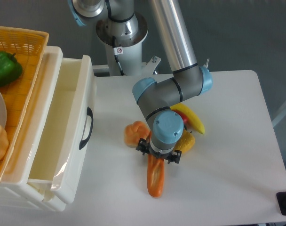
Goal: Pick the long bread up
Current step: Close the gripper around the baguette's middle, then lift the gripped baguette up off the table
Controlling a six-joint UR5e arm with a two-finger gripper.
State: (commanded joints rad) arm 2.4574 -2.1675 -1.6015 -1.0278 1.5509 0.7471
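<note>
The long bread [155, 179], a glossy orange-brown baguette, lies on the white table pointing toward the front edge. Its far end is hidden under my arm's wrist. My gripper [158, 153] points straight down over that hidden end. Black finger parts stick out on both sides of the bread. The wrist blocks the fingertips, so whether they press on the bread does not show.
A round orange bun [133, 133] sits just left of the gripper. A yellow banana [192, 118] and a yellow-orange food item [187, 141] lie on its right. An open white drawer [63, 136] stands at the left, beside a wicker basket [25, 42] holding a green pepper [4, 67].
</note>
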